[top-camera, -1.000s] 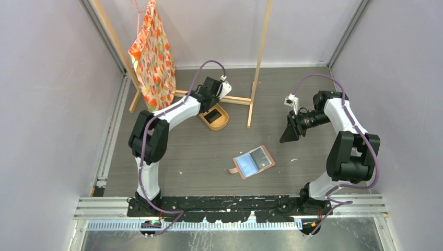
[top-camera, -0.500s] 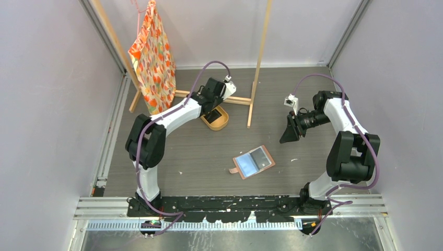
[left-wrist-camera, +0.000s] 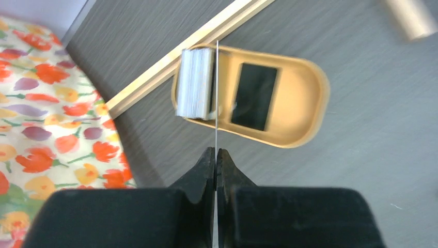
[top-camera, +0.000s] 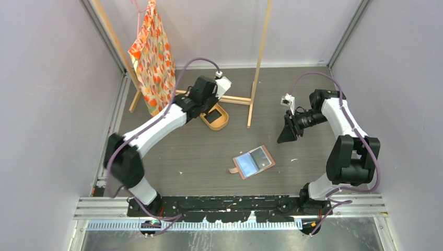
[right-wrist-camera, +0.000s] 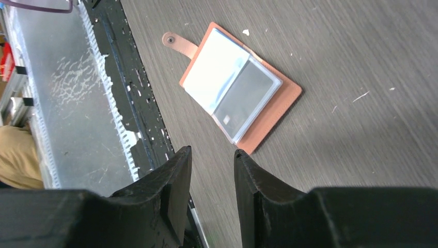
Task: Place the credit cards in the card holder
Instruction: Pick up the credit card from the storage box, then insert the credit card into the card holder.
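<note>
Card (left-wrist-camera: 216, 93), nipped edge-on by left gripper (left-wrist-camera: 215, 154), may slip before reaching holder (top-camera: 253, 162) at its 5 o'clock; right gripper (right-wrist-camera: 212, 155) open, empty.

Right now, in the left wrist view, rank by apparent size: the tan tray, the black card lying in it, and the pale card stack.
1. tan tray, clearly largest.
2. black card and card stack: they look about alike, so I won't rank them.

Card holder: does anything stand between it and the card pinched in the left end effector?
Only the tan tray lies on the table between the card in the left end effector and the open card holder; the wooden post stands just beside that route.
</note>
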Controlling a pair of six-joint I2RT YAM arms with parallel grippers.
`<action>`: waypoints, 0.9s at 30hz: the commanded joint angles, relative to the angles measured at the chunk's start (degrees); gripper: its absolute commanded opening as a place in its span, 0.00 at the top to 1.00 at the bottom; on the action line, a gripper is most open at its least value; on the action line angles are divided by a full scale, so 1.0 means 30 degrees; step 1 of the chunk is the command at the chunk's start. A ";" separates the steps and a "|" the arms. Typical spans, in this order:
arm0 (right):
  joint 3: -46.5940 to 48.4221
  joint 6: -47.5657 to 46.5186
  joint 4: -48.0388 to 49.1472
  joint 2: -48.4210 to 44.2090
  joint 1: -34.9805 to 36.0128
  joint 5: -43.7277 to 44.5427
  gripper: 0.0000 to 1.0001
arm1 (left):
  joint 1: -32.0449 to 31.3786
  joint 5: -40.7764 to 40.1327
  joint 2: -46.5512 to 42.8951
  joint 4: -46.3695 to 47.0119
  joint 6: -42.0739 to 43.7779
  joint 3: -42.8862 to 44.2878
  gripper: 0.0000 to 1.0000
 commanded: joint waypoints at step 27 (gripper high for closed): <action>-0.4054 2.0429 1.6664 -0.5254 0.4759 -0.6678 0.44 | -0.6557 0.6270 -0.9257 2.9522 -2.1089 -1.8492 0.99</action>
